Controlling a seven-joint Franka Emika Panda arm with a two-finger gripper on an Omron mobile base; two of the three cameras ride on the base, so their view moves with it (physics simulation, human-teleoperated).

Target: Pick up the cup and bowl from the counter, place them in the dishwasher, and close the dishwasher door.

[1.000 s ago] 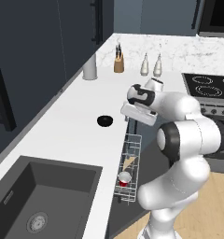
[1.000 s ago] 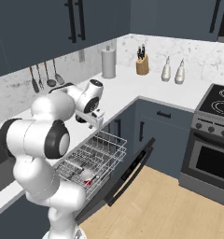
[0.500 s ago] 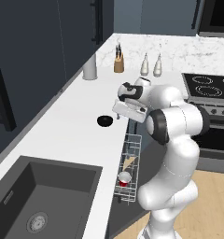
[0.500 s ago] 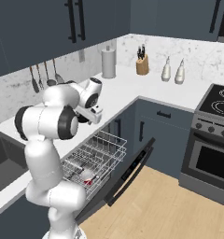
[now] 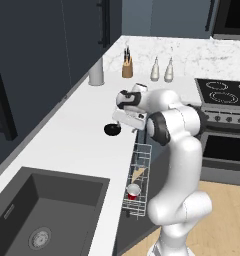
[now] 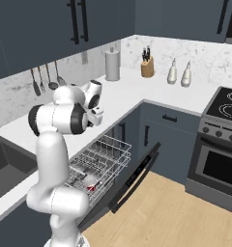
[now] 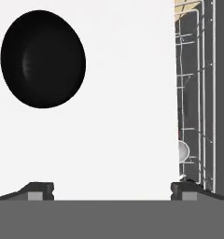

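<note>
Nearest the camera, a dark sink (image 5: pixel 47 210) is sunk into the white tabletop (image 5: pixel 67 145). Just right of the tabletop edge, the dishwasher's white wire rack (image 5: pixel 137 180) is pulled out over the lowered dark dishwasher door (image 6: pixel 135 176), and the red cup (image 5: pixel 133 191) sits in the rack's near end. Farther along, the black bowl (image 5: pixel 112 130) rests on the tabletop near its right edge. The white arm's hand (image 7: pixel 112 189) hovers above the tabletop just right of the bowl, fingers spread wide apart and holding nothing. At the far end stand a grey canister (image 5: pixel 96 71), a knife block (image 5: pixel 127 67) and two bottles (image 5: pixel 161 70).
</note>
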